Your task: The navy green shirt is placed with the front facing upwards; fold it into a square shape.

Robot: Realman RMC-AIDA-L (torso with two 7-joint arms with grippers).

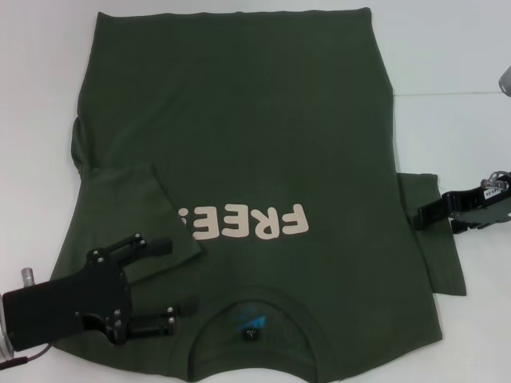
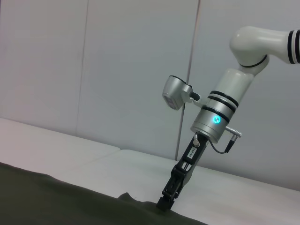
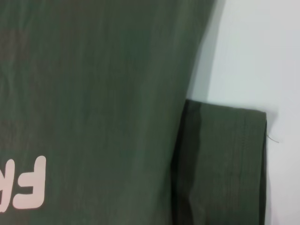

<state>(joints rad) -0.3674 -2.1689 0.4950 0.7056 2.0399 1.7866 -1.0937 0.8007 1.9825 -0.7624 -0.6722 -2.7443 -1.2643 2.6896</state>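
Two hands flank the navy green shirt (image 1: 239, 144), which lies flat, front up, on the white surface (image 1: 455, 48). From above, the left hand (image 1: 182, 275) spreads wide over the folded-in sleeve beside the collar. The left wrist view shows the right hand (image 2: 165, 203) touching the shirt's edge; I cannot tell its grip. Its own view shows the other sleeve's end sticking out from under the shirt.

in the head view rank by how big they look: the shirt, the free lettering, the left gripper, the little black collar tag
1. navy green shirt
2. left gripper, nearer the camera, so inflated
3. FREE lettering
4. black collar tag
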